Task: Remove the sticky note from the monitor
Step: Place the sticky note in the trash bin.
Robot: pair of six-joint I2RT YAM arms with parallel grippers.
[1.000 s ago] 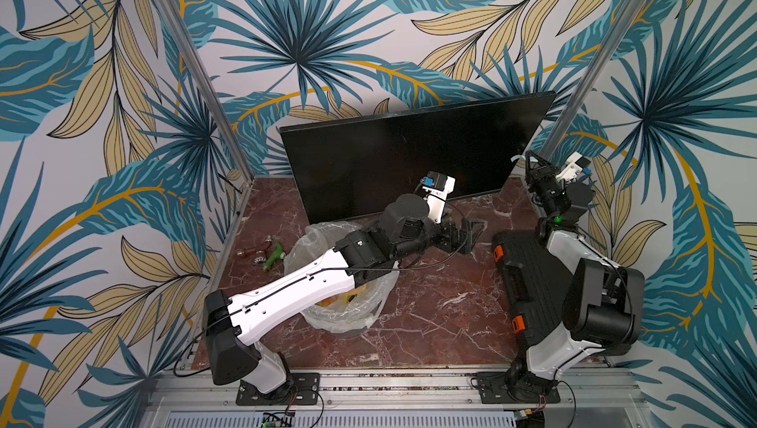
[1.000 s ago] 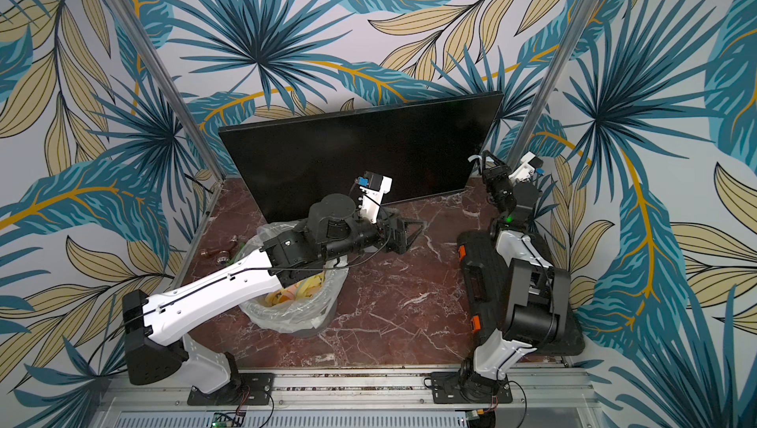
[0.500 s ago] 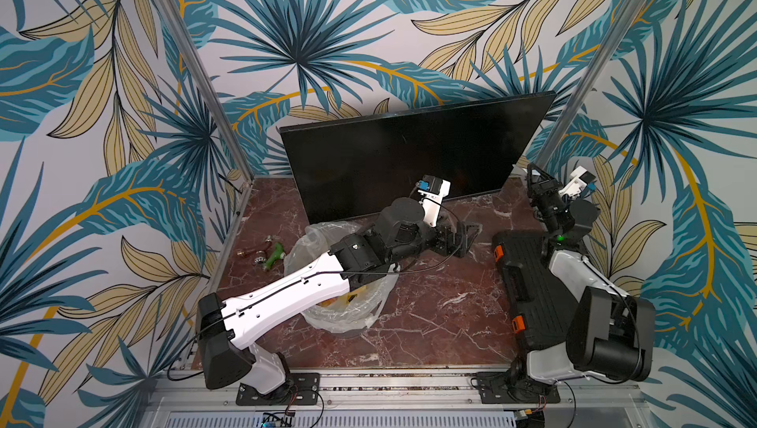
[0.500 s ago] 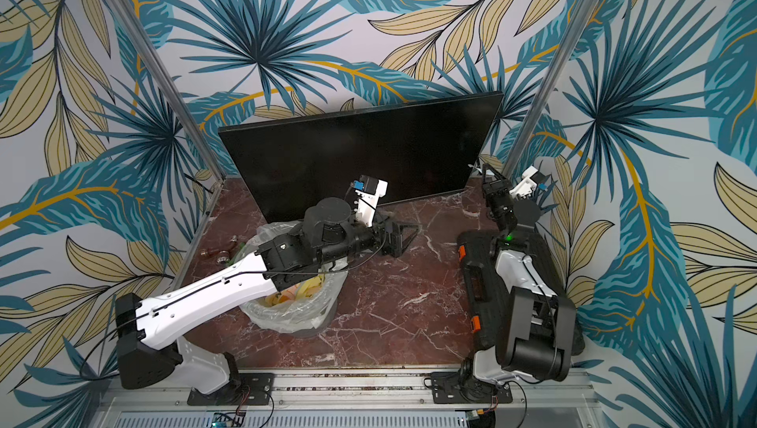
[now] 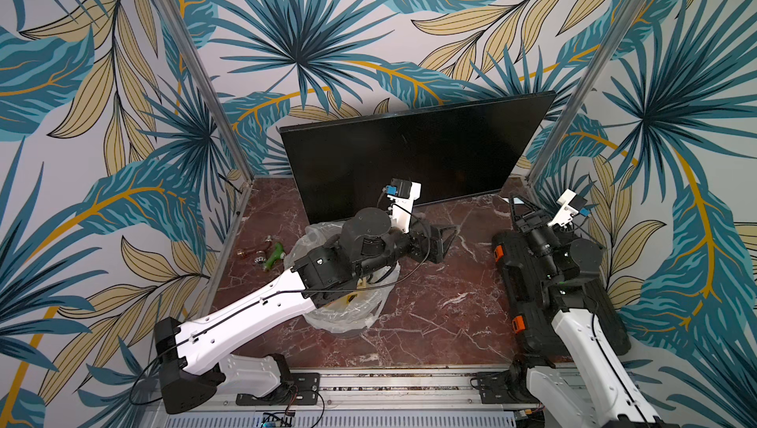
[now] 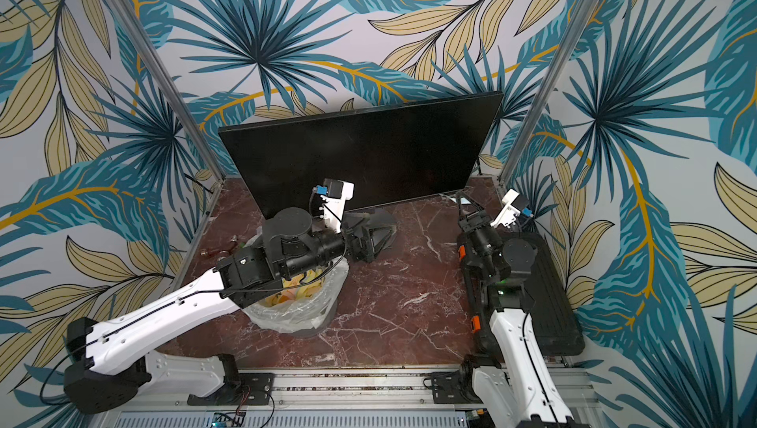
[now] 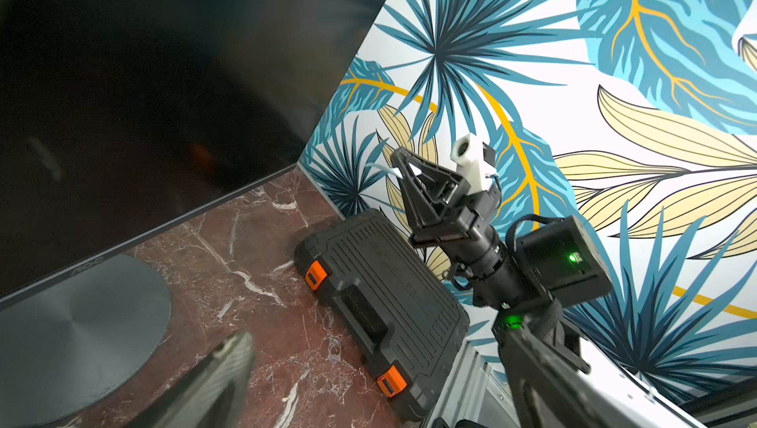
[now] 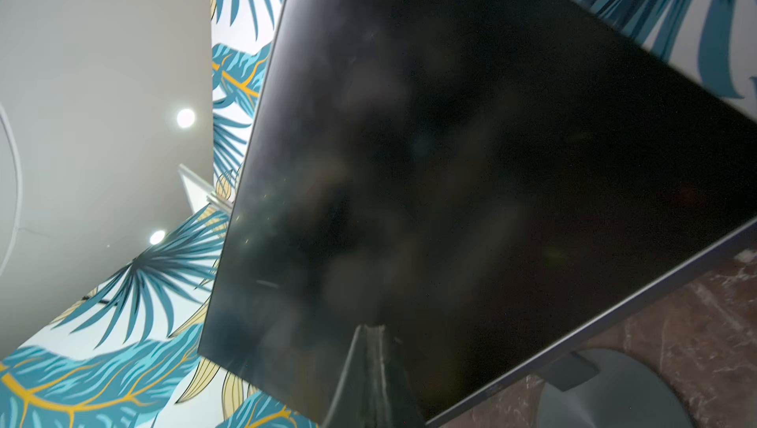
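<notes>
Top views, monitor (image 5: pixel 413 151) upper centre on the table (image 5: pixel 430 323), left arm (image 5: pixel 254 315) across lined bin (image 5: pixel 348 315), left fingers (image 5: pixel 446 235) spread empty, black case (image 6: pixel 561 311) under right arm (image 5: pixel 581 331), right fingers (image 7: pixel 422 192) clenched on pale sticky note (image 5: pixel 517 200), grey foot (image 7: pixel 82 323) plain only in wrist views.

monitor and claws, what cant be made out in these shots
1) the pale scrap in the shut right claw: too small in both top views, half hidden by the claw itself in the left wrist view; sticky note or not, unclear.
2) the monitor foot: partly behind the open left claw in a top view.
3) the bag contents: mostly covered by the left arm.
</notes>
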